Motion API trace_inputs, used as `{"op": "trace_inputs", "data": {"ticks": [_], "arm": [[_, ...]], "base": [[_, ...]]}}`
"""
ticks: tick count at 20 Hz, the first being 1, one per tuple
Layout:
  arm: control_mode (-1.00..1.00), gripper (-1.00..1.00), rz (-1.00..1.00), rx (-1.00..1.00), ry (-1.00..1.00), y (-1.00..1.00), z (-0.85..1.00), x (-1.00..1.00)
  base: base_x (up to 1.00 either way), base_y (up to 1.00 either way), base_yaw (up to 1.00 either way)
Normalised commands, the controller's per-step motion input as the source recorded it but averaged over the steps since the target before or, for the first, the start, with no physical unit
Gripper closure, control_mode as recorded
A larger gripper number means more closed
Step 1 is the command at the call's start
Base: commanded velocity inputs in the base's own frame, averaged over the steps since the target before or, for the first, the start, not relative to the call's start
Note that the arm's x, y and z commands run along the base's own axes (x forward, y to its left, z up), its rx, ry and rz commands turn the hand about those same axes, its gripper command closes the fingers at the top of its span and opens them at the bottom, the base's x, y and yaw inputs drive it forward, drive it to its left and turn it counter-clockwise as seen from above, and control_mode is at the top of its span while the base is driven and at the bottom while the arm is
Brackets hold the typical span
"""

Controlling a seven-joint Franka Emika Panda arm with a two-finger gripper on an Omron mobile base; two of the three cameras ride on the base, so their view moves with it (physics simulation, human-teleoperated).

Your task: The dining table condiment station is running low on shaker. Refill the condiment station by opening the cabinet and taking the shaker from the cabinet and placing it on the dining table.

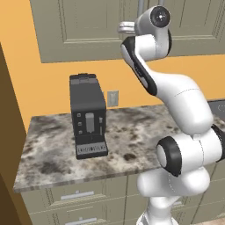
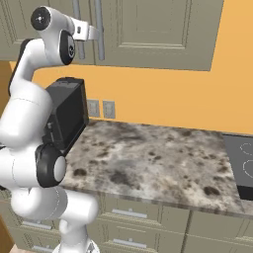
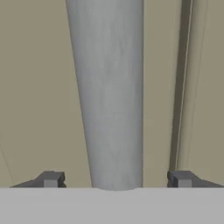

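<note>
Tool at the shut cabinet's handle

Left base view: cabinet (image 1: 88, 26) doors closed, contents hidden, shaker unseen; coffee machine (image 1: 88, 116) stands on the counter (image 1: 48, 154), open stone around it.
Right base view: arm hides part of the machine; stovetop (image 2: 241, 165) cut off at right.
Hand view: tool (image 3: 117, 179) spread, unclenched, fingers (image 3: 50, 179) astride the bar handle (image 3: 109, 96), apart from it.

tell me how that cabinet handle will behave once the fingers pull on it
The handle is a smooth grey bar, so it probably stays stiff and won't bend. Its rounded, glossy-looking surface may let the fingers slip unless they close squarely; they sit either side of it, not yet touching. Being long and vertical on the cabinet door, a pull likely swings the door rather than tipping anything.
</note>
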Motion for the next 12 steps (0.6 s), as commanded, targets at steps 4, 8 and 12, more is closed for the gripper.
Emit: {"op": "trace_inputs", "data": {"ticks": [4, 8, 12], "arm": [[-1.0, 1.0, 0.0, 0.0, 0.0, 0.0, -0.05, 0.35], [-1.0, 1.0, 0.0, 0.0, 0.0, 0.0, 0.0, 0.0], [-1.0, 1.0, 0.0, 0.0, 0.0, 0.0, 0.0, 0.0]], "base": [[0.0, 0.0, 0.0], [0.0, 0.0, 0.0], [0.0, 0.0, 0.0]]}}
